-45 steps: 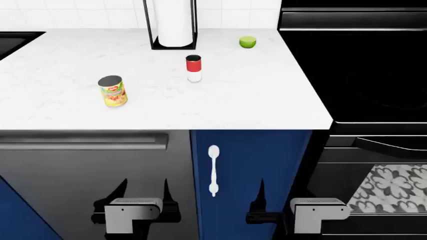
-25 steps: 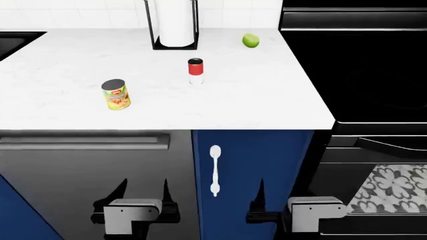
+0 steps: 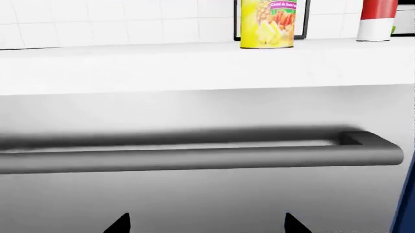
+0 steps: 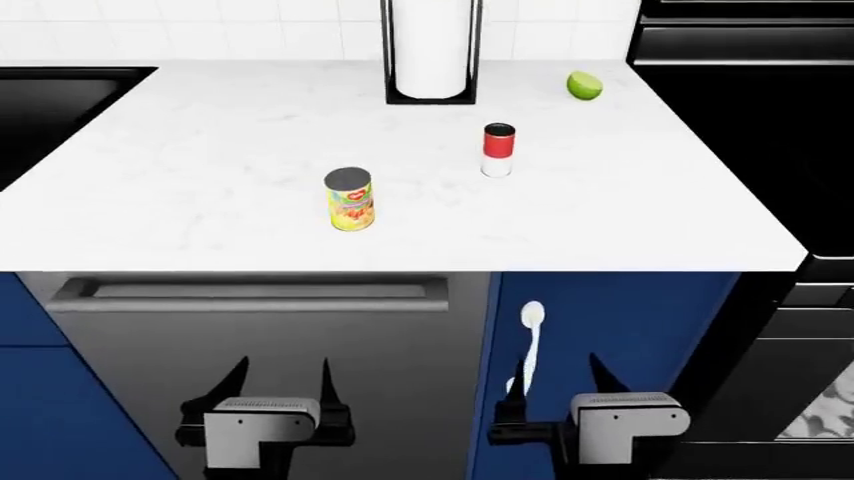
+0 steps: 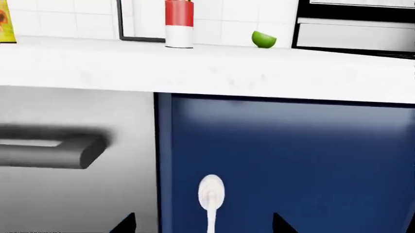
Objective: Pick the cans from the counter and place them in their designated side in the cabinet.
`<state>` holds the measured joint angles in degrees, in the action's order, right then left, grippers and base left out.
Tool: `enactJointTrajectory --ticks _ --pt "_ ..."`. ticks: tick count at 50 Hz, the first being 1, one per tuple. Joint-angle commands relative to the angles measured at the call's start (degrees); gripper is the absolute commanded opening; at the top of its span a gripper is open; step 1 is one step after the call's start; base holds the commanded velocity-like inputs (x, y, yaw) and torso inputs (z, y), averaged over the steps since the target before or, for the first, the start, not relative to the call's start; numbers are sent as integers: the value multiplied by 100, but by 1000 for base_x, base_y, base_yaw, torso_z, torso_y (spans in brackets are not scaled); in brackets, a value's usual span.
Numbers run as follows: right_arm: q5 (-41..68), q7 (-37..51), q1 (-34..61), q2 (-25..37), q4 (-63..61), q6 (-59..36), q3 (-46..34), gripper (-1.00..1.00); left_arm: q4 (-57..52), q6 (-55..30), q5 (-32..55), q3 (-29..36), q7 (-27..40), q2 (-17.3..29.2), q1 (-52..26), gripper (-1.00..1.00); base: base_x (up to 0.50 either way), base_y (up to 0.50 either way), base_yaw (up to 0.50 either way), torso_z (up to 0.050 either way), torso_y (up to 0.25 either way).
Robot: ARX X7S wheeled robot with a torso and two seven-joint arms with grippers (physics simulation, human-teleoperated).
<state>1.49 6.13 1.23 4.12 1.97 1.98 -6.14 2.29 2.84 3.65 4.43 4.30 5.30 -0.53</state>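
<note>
Two cans stand upright on the white counter [image 4: 200, 150]. The yellow-labelled can [image 4: 350, 199] is near the middle, and the slimmer red-and-white can [image 4: 498, 150] stands behind it to the right. Both grippers hang low in front of the units, well below the counter edge. My left gripper [image 4: 283, 372] is open and empty, facing the grey dishwasher front. My right gripper [image 4: 558, 375] is open and empty before the blue cabinet door [image 4: 627, 330]. The left wrist view shows the yellow can [image 3: 268, 23] and the red-and-white can [image 3: 377, 19] above my left gripper [image 3: 207, 218]. In the right wrist view the red-and-white can [image 5: 179, 23] stands above my right gripper [image 5: 202, 217].
A green lime [image 4: 585, 85] and a paper towel holder [image 4: 431, 50] stand at the counter's back. A black sink [image 4: 54, 110] lies at the left and a black stove [image 4: 747, 60] at the right. The cabinet door carries a white handle [image 4: 531, 345]; the dishwasher has a grey bar handle [image 4: 254, 292].
The head view has shifted left along the counter, so the cans, lime and cabinet door now sit further right and more sink shows. Both grippers stay open and low.
</note>
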Motion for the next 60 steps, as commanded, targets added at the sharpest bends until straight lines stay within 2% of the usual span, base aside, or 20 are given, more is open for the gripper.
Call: enactJointTrajectory --ticks 1,10,14,19,38,49,55,60 --pt "-116 222 10 90 12 -9 -114 100 32 75 13 132 67 86 9 100 0 0 0 0 0" --pt "-222 330 120 177 -120 -249 -234 100 92 191 -162 231 170 197 -108 100 0 0 0 0 0" --pt "-142 148 213 313 -422 -705 -294 100 -61 -25 -177 287 89 311 -221 100 0 0 0 0 0" --pt "41 -156 415 501 -1054 -1702 -348 100 -322 -615 -107 204 93 412 -568 100 0 0 0 0 0" --pt "609 -529 1557 821 -2396 -3970 -67 100 -1732 -3607 752 66 -551 1023 -1629 100 0 0 0 0 0" --pt "1190 -788 2726 1145 -3585 -6095 327 100 -2393 -4961 1085 -72 -987 1758 -2594 100 0 0 0 0 0" --pt "1559 -958 3465 1185 -3757 -7119 512 100 -2478 -5939 1423 -222 -1218 2037 -3288 100 0 0 0 0 0" --pt "1905 -1183 3978 1123 -3637 -7784 712 100 -2354 -6267 1550 -154 -1469 2273 -3724 100 0 0 0 0 0"
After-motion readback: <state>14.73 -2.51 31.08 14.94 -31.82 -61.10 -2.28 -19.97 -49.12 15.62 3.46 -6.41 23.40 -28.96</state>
